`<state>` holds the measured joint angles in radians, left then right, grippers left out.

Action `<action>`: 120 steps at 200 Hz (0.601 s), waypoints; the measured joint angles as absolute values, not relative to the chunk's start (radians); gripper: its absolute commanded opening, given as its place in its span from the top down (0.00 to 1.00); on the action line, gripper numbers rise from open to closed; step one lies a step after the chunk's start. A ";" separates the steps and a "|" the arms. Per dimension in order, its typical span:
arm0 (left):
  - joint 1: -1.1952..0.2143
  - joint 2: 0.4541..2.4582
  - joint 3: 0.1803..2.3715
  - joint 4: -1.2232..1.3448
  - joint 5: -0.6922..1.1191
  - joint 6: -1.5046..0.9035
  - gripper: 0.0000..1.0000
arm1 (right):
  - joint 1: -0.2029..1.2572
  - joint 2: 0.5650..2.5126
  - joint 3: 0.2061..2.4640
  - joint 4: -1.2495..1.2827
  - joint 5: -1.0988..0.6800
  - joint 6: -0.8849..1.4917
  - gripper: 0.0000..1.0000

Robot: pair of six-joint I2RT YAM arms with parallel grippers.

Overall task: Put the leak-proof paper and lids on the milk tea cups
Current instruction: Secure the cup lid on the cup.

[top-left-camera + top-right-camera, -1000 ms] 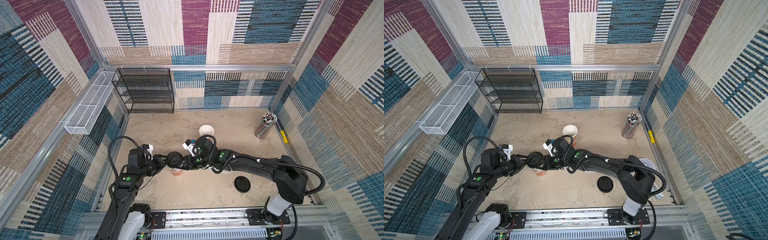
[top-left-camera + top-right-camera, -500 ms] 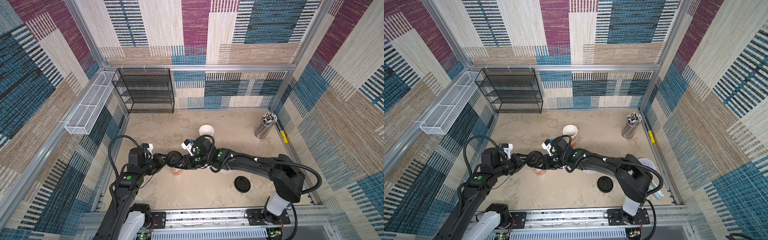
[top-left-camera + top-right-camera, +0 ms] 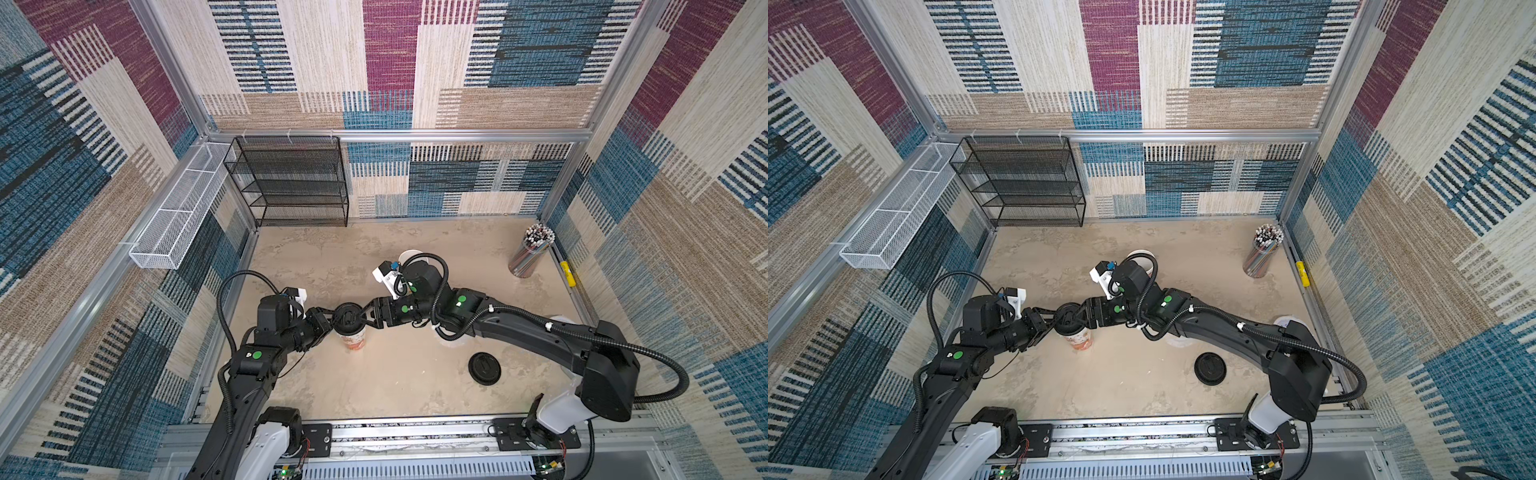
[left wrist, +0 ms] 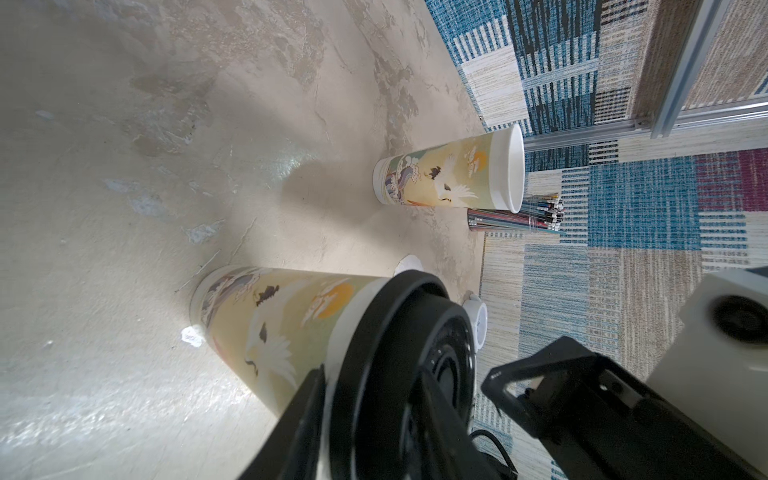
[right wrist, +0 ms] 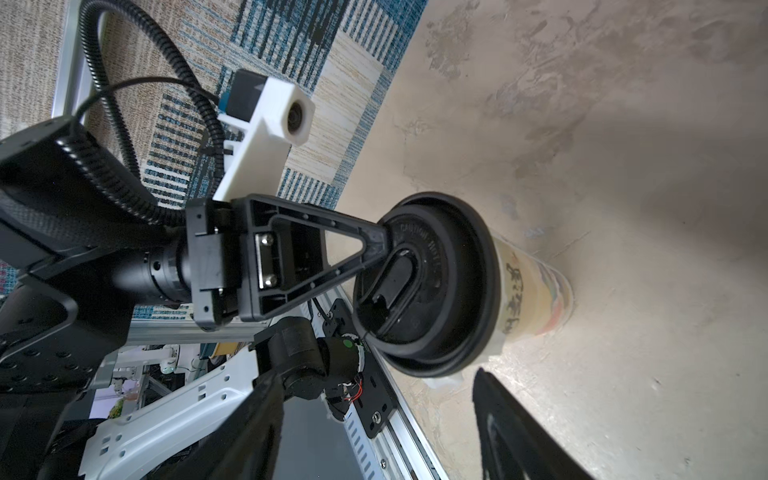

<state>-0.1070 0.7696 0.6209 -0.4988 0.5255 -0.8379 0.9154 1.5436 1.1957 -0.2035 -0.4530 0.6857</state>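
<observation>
The whole table (image 3: 395, 390) is overlooked from above in both top views — the lidded cup (image 4: 274, 332) is shared, close-up, by the wrist views.

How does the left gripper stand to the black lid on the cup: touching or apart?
Touching. In the right wrist view the left gripper has a fingertip resting on the black lid, no gap.

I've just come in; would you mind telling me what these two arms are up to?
Both arms meet at the near milk tea cup, which wears a black lid with leak-proof paper peeking out under its rim. The left pincer touches the lid's top; whether it grips is unclear. The right pincer stands open beside the lid. The far cup has no lid, and a second lid lies on the table.
</observation>
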 measured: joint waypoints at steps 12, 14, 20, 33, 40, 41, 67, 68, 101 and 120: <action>-0.108 0.762 0.629 -0.518 0.527 -0.838 0.56 | 0.905 1.531 1.179 -0.206 -0.453 0.679 0.25; -0.108 0.762 0.631 -0.521 0.527 -0.838 0.56 | 0.903 1.529 1.176 -0.206 -0.453 0.679 0.25; -0.108 0.758 0.636 -0.534 0.527 -0.838 0.55 | 0.898 1.523 1.168 -0.208 -0.452 0.676 0.25; -0.109 0.752 0.647 -0.567 0.528 -0.838 0.52 | 0.889 1.510 1.157 -0.214 -0.452 0.675 0.25; -0.110 0.751 0.654 -0.585 0.528 -0.838 0.51 | 0.884 1.504 1.154 -0.215 -0.451 0.673 0.25; -0.110 0.751 0.656 -0.589 0.528 -0.838 0.51 | 0.884 1.504 1.154 -0.215 -0.452 0.673 0.25; -0.111 0.746 0.685 -0.655 0.528 -0.838 0.47 | 0.878 1.489 1.151 -0.223 -0.452 0.667 0.24; -0.112 0.746 0.686 -0.657 0.528 -0.838 0.47 | 0.878 1.489 1.151 -0.223 -0.452 0.667 0.24; -0.112 0.765 0.710 -0.694 0.528 -0.838 0.46 | 0.869 1.481 1.147 -0.234 -0.452 0.664 0.24; -0.112 0.775 0.716 -0.695 0.527 -0.838 0.46 | 0.867 1.477 1.147 -0.236 -0.452 0.660 0.24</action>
<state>-0.1116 0.7753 0.7158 -0.6952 0.5274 -0.8379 0.8665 1.4773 1.1473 -0.2363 -0.4519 0.6601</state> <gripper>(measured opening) 0.541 0.758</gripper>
